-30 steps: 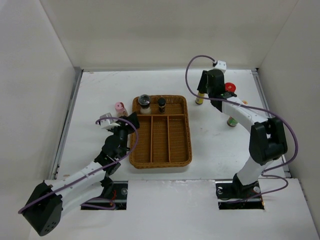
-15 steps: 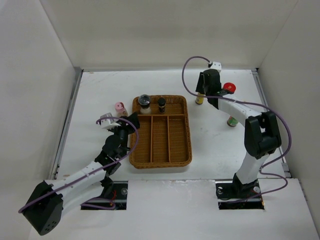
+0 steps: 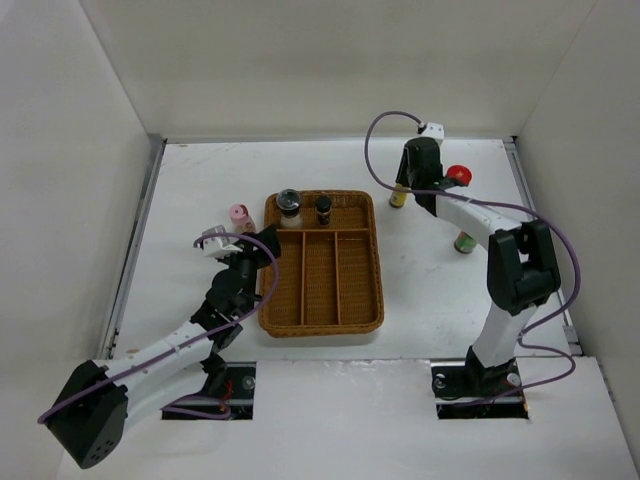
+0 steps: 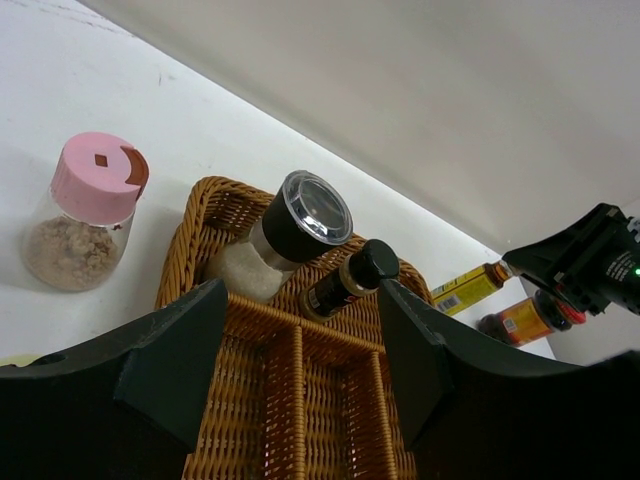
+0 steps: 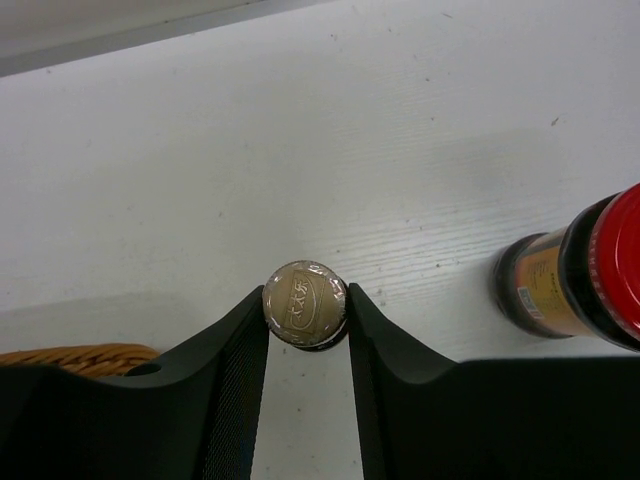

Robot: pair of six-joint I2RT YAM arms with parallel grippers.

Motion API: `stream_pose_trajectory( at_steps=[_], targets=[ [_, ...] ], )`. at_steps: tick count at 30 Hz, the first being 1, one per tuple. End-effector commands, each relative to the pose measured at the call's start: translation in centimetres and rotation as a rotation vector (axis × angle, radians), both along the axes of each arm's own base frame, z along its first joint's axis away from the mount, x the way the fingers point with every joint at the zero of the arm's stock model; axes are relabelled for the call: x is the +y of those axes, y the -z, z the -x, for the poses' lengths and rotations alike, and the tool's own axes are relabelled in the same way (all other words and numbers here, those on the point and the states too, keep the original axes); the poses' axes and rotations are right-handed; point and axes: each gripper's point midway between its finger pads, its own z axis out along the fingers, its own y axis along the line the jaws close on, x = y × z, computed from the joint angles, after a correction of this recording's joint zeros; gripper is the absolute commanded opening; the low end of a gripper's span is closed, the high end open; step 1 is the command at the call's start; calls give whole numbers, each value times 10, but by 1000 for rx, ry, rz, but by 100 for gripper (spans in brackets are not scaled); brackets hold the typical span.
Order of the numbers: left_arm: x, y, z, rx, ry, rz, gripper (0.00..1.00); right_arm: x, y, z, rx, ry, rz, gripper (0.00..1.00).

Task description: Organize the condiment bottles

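My right gripper (image 5: 308,315) is shut on the gold cap of a slim yellow-labelled bottle (image 5: 305,303) that stands on the table right of the tray (image 3: 399,198). A red-lidded dark jar (image 5: 575,280) stands just to its right (image 3: 458,176). A green-red bottle (image 3: 464,242) stands nearer. A grey-lidded jar (image 4: 290,225) and a slim dark bottle (image 4: 350,280) stand in the far compartment of the brown wicker tray (image 3: 322,300). A pink-capped jar (image 4: 90,210) stands left of the tray. My left gripper (image 4: 300,340) is open and empty at the tray's left edge.
The tray's three long near compartments (image 4: 300,400) hold nothing. White walls close the table at the back and both sides. The tray's far right corner (image 5: 80,355) lies just left of my right fingers.
My right wrist has shifted a little left at the yellow-labelled bottle. My left arm has not moved.
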Motion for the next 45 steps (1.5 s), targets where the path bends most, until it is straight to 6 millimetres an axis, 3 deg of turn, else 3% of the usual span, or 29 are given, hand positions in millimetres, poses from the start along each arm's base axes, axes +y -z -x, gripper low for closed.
stream_pose_trajectory(
  at_steps=[1,5,10,17,21,25,30,40,45],
  targets=[
    [0,-13,-1,-43,5,41,61,-1,-23,-12,-68,20,-7,30],
    [-1,-11,-1,-37,5,36,61,-6,-43,-6,-127,30,2,28],
    [-2,-10,-2,-36,8,36,61,7,-79,14,-198,-2,-4,28],
    [-1,-13,-2,-42,7,41,61,43,-133,48,-310,-103,-6,29],
    [0,-15,-1,-48,5,44,61,69,-146,60,-337,-167,-26,29],
    [1,-16,0,-51,5,45,61,100,-136,63,-315,-235,-45,29],
    [1,-16,0,-52,6,46,61,137,-104,59,-280,-291,-50,29],
    [1,-15,0,-49,5,46,61,158,-48,57,-192,-313,-55,33],
    [1,-14,0,-48,5,46,61,162,-39,63,-178,-323,-55,43]
  ],
)
